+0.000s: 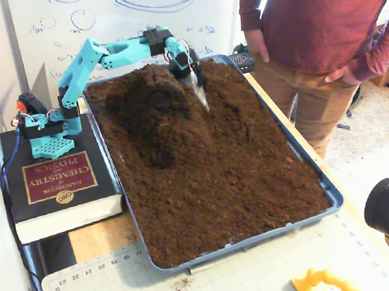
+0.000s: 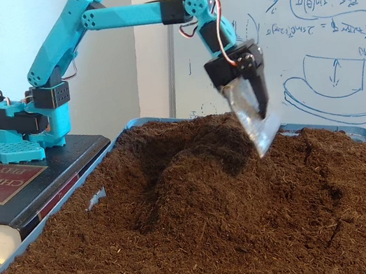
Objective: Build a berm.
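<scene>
Berm (image 1: 151,105): I see a raised mound of loose, dark brown, crumbly soil at the far end of the tray, nearer the arm's side. In the low fixed view the berm (image 2: 191,160) rises above the flatter soil around it, with a rounded crest and sloping flanks.
Berm's left flank: from my high fixed view it drops steeply into a shadowed hollow beside the tray's left wall.
Arm base: the teal arm (image 1: 82,63) is mounted on a thick dark book (image 1: 58,188) just left of the tray.
Arm reach: in the low fixed view the arm (image 2: 79,27) stretches out level over the soil, with the wrist bent down.
Tray (image 1: 332,195): blue, shallow, filled edge to edge with soil; the near half lies lower and flatter.
Gripper (image 2: 261,130): lifted clear of the soil, hanging above the berm's right slope. Its fingers look drawn together with a clear plastic blade fixed along them. In the high fixed view the gripper (image 1: 203,100) points down over the mound's right side.
Right of the tray: a person (image 1: 321,32) in a maroon top stands just beside it.
Behind: a whiteboard (image 2: 307,37) with blue sketches.
</scene>
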Tool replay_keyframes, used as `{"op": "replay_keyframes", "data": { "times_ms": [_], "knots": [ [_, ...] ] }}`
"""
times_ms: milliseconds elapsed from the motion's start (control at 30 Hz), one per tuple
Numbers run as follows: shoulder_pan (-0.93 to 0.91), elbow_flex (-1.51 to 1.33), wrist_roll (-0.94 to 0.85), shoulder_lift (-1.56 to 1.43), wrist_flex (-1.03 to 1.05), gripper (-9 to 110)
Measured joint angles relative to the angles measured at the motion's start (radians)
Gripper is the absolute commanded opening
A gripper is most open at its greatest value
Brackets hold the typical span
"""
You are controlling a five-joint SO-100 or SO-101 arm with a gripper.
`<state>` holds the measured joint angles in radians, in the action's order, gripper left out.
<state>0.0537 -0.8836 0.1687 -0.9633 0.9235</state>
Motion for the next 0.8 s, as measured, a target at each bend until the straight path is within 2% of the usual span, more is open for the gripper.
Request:
{"op": "replay_keyframes", "data": {
  "times_ms": [200,333,567,800],
  "knots": [
    [0.072,0.020,0.052,0.198,-0.316,0],
    [0.087,0.020,0.054,0.376,-0.402,0],
    [0.114,0.023,-0.029,0.457,-0.391,0],
    [0.114,0.086,-0.049,0.456,-0.150,1]
  ]
}}
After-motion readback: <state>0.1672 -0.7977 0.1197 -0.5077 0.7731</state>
